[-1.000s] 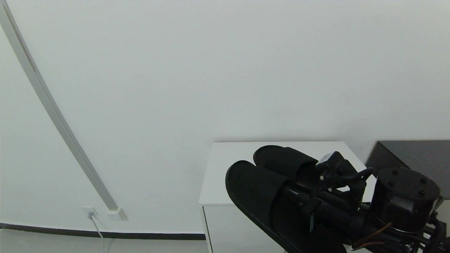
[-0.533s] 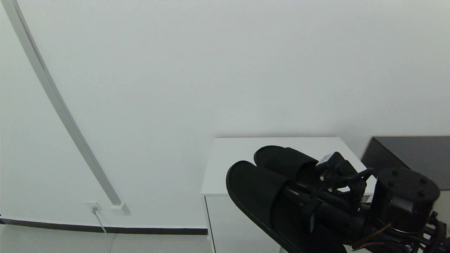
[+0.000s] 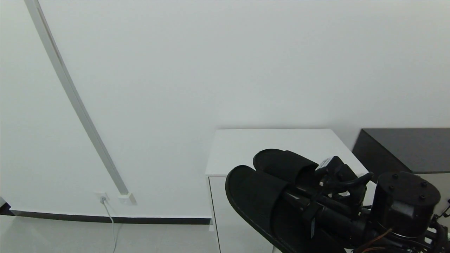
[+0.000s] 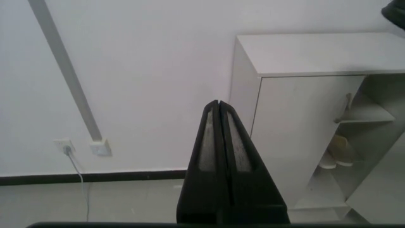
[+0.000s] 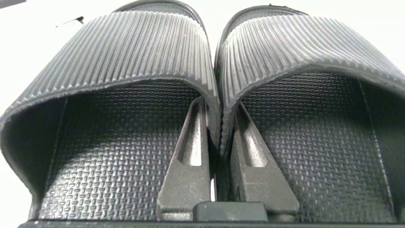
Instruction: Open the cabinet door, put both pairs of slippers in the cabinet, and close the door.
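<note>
Slippers, the black pair, hang in front of the cabinet, about level with its white top and clear of it, toes pointing toward the wall. The right gripper carries them from the heel end: its two fingers reach in under the ribbed straps, one into each slipper, and the jaws pinch the two touching inner side walls between them. The slippers lie side by side, soles down, tilted a little.

The left gripper is lower, out from the cabinet's side, holding nothing, its jaws pressed flat together. From there the cabinet's front shows one panel with a handle, and beside that panel the inside stands open, with shelves. A pale pair rests on a shelf inside, below the handle.

Beside the cabinet, on the side away from the socket, stands a dark unit, close but apart. A slanting strip runs down the wall to the socket, and a cable drops from it to the floor.
</note>
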